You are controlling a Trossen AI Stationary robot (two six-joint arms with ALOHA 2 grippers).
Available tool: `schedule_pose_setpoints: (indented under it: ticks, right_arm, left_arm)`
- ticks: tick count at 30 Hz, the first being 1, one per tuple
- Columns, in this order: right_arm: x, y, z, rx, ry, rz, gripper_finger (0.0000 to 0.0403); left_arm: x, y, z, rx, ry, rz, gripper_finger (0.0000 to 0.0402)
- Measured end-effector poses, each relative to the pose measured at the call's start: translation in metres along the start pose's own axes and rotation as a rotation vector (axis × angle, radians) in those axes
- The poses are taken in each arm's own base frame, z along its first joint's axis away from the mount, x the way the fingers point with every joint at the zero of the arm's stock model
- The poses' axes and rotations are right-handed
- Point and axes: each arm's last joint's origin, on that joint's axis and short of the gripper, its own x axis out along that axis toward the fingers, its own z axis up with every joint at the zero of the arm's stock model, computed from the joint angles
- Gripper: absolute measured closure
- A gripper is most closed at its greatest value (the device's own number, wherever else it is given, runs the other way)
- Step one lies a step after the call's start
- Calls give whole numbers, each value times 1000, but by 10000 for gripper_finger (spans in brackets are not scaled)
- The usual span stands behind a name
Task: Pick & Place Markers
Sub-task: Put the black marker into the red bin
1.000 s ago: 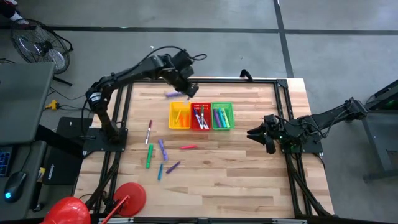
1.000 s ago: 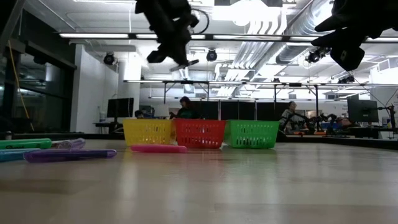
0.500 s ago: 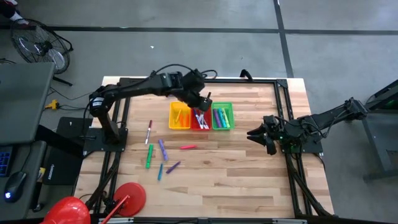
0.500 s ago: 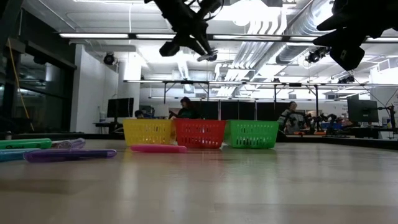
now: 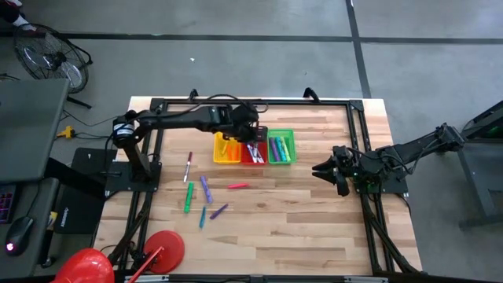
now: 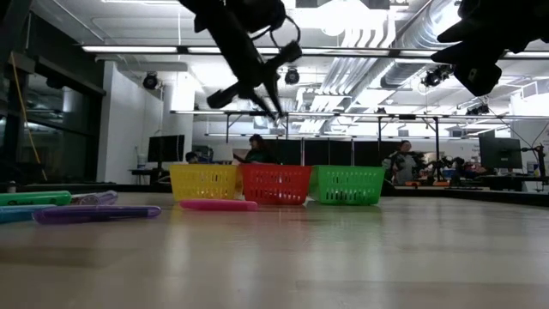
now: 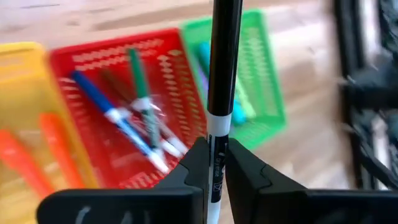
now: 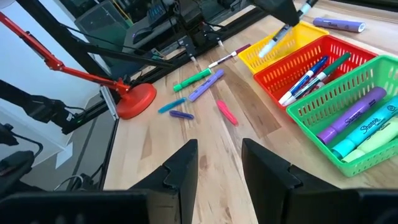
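My left gripper (image 5: 250, 134) hovers over the red basket (image 5: 253, 149), shut on a white marker with a long black end (image 7: 224, 56); the low view shows it (image 6: 270, 101) slanting down above the baskets. The red basket holds blue, green and other markers (image 7: 134, 115), the yellow basket (image 5: 227, 147) orange ones, the green basket (image 5: 280, 147) purple and teal ones. Several loose markers (image 5: 206, 189) lie flat on the table near its left side. My right gripper (image 5: 318, 169) waits open at the table's right side. My left gripper pinches the marker's white barrel (image 7: 217, 146) between its two fingers (image 7: 198, 163), just below the black section. The marker sticks out past the fingertips, white end leading. It is lifted clear and slants downward over the red basket (image 8: 281, 34).
The three mesh baskets stand side by side near the table's far edge. A purple marker (image 8: 339, 23) lies on the table beyond the yellow basket. A red round-based thing (image 5: 165, 248) sits at the near left corner. Bare wood lies between the baskets and my right gripper.
My left gripper has carried the marker toward the table's right, from beyond the yellow basket's far edge to above the red basket. It has come down and tipped, so the marker that lay level now points slanting down.
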Motion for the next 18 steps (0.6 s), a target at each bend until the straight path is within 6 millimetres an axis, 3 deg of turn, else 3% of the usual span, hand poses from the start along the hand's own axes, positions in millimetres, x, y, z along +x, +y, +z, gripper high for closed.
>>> schedule_pose_setpoints:
  ticks: [9, 18]
  right_arm:
    - [0, 0, 0, -5, -1, -2, 290]
    - [0, 0, 0, -3, -2, -3, 290]
  left_arm:
    - [8, 16, -5, -117, -74, 122, 373]
    - [40, 23, -9, -148, -34, 178, 372]
